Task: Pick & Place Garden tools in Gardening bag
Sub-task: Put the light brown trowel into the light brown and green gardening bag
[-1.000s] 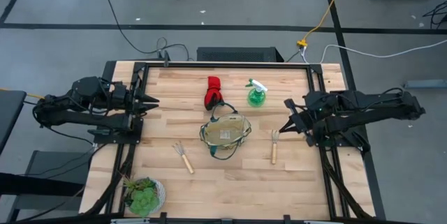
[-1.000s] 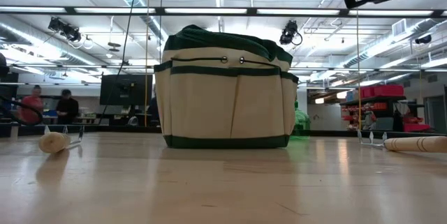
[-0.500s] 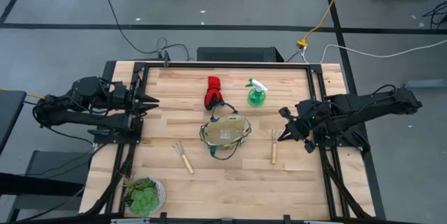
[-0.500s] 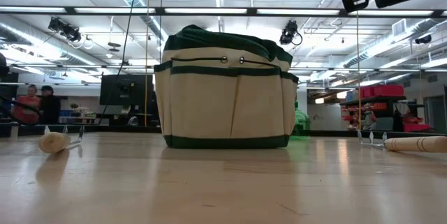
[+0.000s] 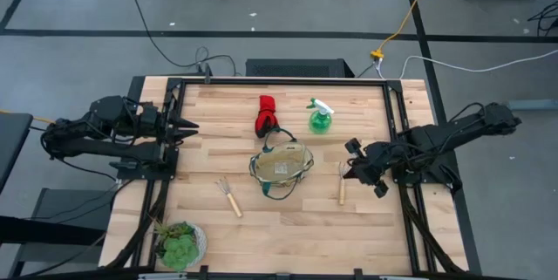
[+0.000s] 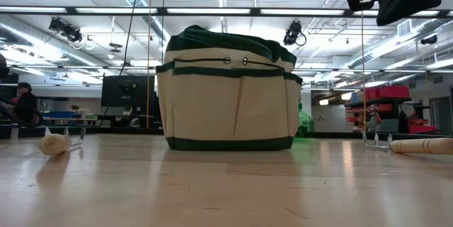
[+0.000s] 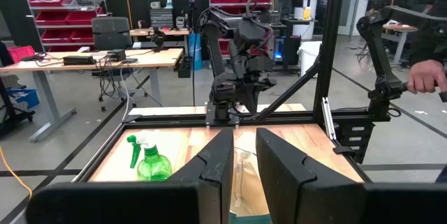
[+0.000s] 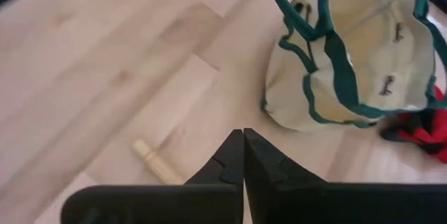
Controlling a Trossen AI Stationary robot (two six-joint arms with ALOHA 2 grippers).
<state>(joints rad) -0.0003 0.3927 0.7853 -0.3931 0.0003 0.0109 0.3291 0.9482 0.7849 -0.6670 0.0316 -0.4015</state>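
The tan gardening bag [image 5: 281, 168] with a dark green rim stands at the table's middle. It also shows in the low view [image 6: 226, 92]. One hand rake [image 5: 342, 184] lies right of the bag and the other [image 5: 229, 196] lies to its near left. The red-and-black glove bundle [image 5: 264, 116] and the green spray bottle [image 5: 320, 119] are behind the bag. My right gripper [image 5: 349, 168] is shut and empty, above the right-hand rake, whose handle end [image 8: 150, 155] shows beside its fingertips [image 8: 243, 135]. My left gripper [image 5: 190, 127] waits at the table's left edge, fingers slightly apart [image 7: 244, 155], empty.
A white pot with a green plant [image 5: 179, 243] stands at the near left corner. A black frame [image 5: 279, 80] runs round the table. People show in the room beyond: a hand [image 7: 426, 77] in the left wrist view and a person [image 6: 21, 103] in the low view.
My right gripper has gone toward the table's left and near edges, coming over the right-hand rake beside the bag, with its fingers tipping downward. It has stayed shut. Nothing on the table has moved.
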